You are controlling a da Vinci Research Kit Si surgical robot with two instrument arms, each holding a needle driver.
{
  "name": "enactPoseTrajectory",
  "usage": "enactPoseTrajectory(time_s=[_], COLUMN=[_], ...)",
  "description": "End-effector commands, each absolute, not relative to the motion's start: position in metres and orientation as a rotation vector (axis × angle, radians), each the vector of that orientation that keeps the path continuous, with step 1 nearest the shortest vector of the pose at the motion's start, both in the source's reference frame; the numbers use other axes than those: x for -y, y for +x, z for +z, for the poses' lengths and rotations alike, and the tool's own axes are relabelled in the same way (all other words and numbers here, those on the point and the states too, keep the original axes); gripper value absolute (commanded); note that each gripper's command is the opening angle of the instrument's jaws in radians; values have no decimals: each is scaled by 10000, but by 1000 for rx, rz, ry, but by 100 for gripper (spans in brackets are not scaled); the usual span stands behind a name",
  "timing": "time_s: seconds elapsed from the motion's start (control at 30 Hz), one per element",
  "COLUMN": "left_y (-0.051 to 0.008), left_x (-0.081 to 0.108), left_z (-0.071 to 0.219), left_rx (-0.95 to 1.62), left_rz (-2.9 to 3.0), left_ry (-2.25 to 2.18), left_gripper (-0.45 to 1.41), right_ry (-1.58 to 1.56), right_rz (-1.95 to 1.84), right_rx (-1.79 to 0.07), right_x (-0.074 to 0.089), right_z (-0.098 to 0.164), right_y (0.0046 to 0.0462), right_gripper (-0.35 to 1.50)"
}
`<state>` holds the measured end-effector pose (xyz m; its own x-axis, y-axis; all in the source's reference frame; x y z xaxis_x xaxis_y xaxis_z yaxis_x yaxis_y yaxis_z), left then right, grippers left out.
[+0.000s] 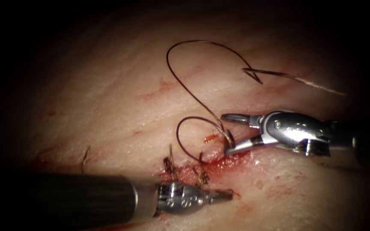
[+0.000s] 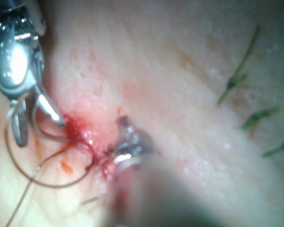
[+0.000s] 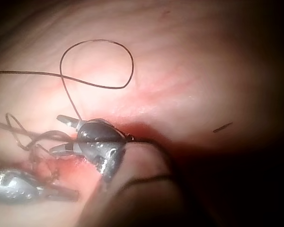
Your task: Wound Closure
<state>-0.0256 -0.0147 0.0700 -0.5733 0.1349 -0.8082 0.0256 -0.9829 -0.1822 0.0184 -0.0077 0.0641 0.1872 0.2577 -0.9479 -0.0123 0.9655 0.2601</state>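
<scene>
I have the right end effector [image 1: 230,134] spread wide just above the red end of the cut [image 1: 202,169], one jaw pointing out over clean tissue [image 1: 120,98] and the other angled down so its tip sits at the wound edge. Between those jaws, at the tip of the lower one, I can see the needle [image 1: 229,137] as a short pale curve standing out of the tissue; the jaws bracket it but are not closed on it, so this tool holds nothing. How much of the needle's curve is buried I cannot tell. The thread [image 1: 193,92] runs from the needle up past the upper jaw in a tall loop, with a second, smaller loop curling just off the jaw tips toward the cut.

My left end effector [image 1: 223,195] lies below the cut, on the near side of the right tool and well clear of the needle, its jaws pressed together on nothing. Its tip points to the right, below the patch of red fluid [image 1: 225,162] under the right tool's lower jaw. Short cut ends of thread [image 1: 168,164] stand up from earlier stitches just above its wrist
</scene>
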Motion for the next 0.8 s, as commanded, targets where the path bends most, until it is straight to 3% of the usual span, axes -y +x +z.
enactPoseTrajectory(time_s=[0.03,0.13,0.17,0.2,0.3,0.33,0.37,0.4,0.43,0.47,0.5,0.8], left_y=[-261,-260,-260,-260,-260,-260,-260,-260,-260,-260,-260,-260], left_x=[152,153,153,153,153,153,153,153,154,154,154,154], left_z=[705,705,705,705,704,704,704,704,704,703,703,701], left_rx=[272,273,274,274,273,273,273,273,274,274,275,275], left_rz=[2718,2718,2719,2719,2719,2719,2718,2718,2718,2718,2718,2717], left_ry=[-1422,-1422,-1423,-1423,-1423,-1423,-1422,-1422,-1422,-1423,-1423,-1423], left_gripper=[-45,-45,-45,-45,-45,-45,-45,-45,-45,-45,-45,-45], right_ry=[210,197,188,188,177,177,181,181,186,197,213,390], right_rz=[187,182,164,164,104,104,91,91,86,66,78,156], right_rx=[-1375,-1376,-1362,-1362,-1345,-1345,-1331,-1331,-1321,-1298,-1297,-1248], right_x=[80,77,75,75,73,73,73,73,72,72,71,87], right_z=[648,650,652,652,653,653,655,655,655,656,656,663], right_y=[195,199,199,199,197,197,196,196,195,193,192,193], right_gripper=[131,130,115,115,57,57,16,16,2,-28,-35,-35])
